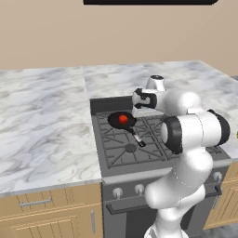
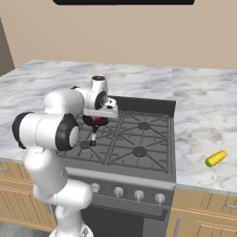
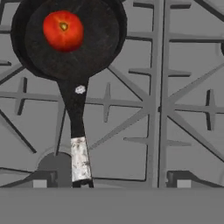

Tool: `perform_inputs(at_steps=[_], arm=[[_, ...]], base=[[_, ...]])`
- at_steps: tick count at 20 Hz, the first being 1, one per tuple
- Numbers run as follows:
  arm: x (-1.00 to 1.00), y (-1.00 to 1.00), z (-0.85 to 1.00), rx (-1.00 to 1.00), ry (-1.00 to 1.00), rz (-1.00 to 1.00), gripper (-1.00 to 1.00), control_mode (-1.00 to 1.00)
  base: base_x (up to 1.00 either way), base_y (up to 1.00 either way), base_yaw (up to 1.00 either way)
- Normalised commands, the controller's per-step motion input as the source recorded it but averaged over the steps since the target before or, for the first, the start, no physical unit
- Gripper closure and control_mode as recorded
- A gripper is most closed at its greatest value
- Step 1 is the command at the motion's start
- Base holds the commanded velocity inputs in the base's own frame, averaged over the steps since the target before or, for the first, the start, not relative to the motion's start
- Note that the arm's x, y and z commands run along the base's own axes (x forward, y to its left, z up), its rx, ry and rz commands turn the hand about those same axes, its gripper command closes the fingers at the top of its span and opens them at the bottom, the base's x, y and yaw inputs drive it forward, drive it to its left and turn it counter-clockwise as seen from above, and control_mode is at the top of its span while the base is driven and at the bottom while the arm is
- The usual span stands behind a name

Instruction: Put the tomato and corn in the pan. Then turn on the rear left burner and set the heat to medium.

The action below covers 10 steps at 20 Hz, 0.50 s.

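Tomato (image 3: 63, 30) in pan (image 3: 94, 52); gripper (image 3: 111, 184) open, empty. Corn (image 2: 216, 158) lower right on counter, axis probably diagonal.

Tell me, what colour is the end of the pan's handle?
Pale silvery-white, on the handle tip of the black pan; clearest in the hand view.

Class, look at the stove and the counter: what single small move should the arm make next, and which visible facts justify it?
Probably swing right toward the corn. The tomato already lies in the pan on the stove, the gripper hangs above it with its fingers open and holding nothing, and the cob lies on the marble counter right of the stove, well away from the pan.
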Motion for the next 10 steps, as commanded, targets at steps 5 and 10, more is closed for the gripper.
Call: perform_inputs(at_steps=[5,10], arm=[[-0.29,-0.49,0.22,0.00,-0.02,0.00,-1.00,-1.00],[-0.05,-0.53,0.18,0.00,0.00,0.00,-1.00,-1.00]], base=[[0.00,0.00,0.00],[0.00,0.00,0.00]])
